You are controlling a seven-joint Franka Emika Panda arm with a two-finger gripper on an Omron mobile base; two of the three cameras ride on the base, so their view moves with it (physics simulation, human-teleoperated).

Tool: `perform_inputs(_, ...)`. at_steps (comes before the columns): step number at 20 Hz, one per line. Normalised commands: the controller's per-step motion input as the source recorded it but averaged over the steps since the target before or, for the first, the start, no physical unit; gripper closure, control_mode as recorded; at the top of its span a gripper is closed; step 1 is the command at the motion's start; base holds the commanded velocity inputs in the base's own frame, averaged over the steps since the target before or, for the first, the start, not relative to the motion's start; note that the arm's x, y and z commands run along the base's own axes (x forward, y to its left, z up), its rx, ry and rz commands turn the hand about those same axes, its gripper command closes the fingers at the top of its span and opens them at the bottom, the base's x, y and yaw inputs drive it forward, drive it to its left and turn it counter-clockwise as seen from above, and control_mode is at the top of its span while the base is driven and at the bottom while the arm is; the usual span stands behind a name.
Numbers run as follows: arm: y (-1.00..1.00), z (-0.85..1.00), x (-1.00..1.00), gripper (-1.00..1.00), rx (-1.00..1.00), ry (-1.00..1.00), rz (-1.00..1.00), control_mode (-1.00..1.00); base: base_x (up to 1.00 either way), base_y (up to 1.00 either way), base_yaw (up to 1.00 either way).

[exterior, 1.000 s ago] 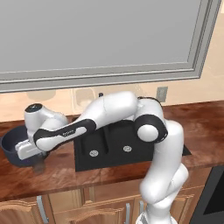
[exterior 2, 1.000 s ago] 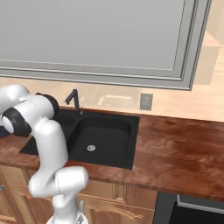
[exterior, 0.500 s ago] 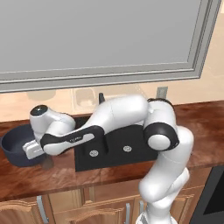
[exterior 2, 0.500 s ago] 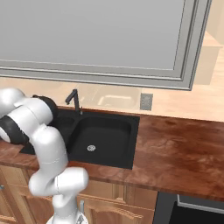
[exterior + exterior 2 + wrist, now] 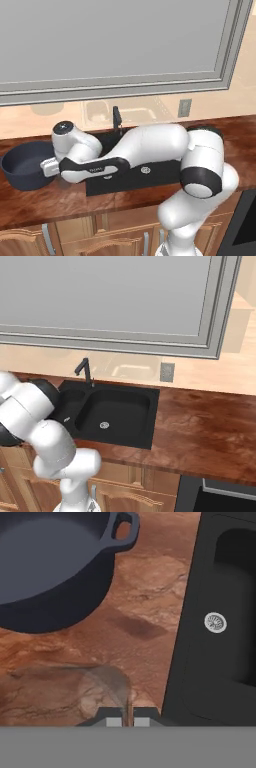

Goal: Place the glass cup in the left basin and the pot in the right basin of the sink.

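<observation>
The first half of the job is in hand: the glass cup (image 5: 75,689) is in the gripper (image 5: 126,721), whose jaws are pinched on its rim wall, as the hand view shows with the smoky glass spreading out from right between the finger tips. The cup appears to hang over the brown counter (image 5: 145,592), near the sink's (image 5: 220,627) edge but not yet over it; whether its base is touching the counter I cannot tell.

The pot (image 5: 25,165) sits on the counter toward that counter's left end, beside the sink and well clear of both basins. In the hand view its loop handle (image 5: 121,528) points toward the sink, and the cup is near the pot but apart from it.

In the left base view the arm reaches low across the sink, its hand (image 5: 67,150) at the sink's left edge next to the pot. The right base view shows the wide right basin (image 5: 117,411) with its silver drain and the faucet (image 5: 85,370) at the back edge; the narrow left basin (image 5: 67,406) is partly hidden by the arm.

By my judgement the next move is to carry the cup sideways over the sink's rim and lower it into the narrow left basin (image 5: 215,642), whose drain (image 5: 215,622) lies just across the rim from the hand. The grip is on the thin rim, so the cup may tilt; it should be let go only once low in the basin. The pot's turn comes after
</observation>
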Motion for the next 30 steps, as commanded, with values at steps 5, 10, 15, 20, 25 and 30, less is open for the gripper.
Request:
perform_inputs(5,-0.44,0.0,0.07,1.0,0.16,-0.01,-0.06,-1.0,0.0,0.0,0.0)
perform_inputs(10,-0.31,0.0,0.2,1.0,0.14,0.0,-0.05,-1.0,0.0,0.0,0.0)
perform_inputs(15,-0.03,0.0,0.28,1.0,0.01,0.0,-0.05,-1.0,0.0,0.0,0.0)
perform_inputs(20,0.0,0.0,0.3,1.0,-0.05,0.0,-0.06,-1.0,0.0,0.0,0.0)
perform_inputs(25,0.0,0.03,0.21,1.0,-0.07,0.0,-0.05,-1.0,0.0,0.0,0.0)
perform_inputs(30,-0.04,0.13,0.2,1.0,-0.04,0.0,-0.05,-1.0,0.0,0.0,0.0)
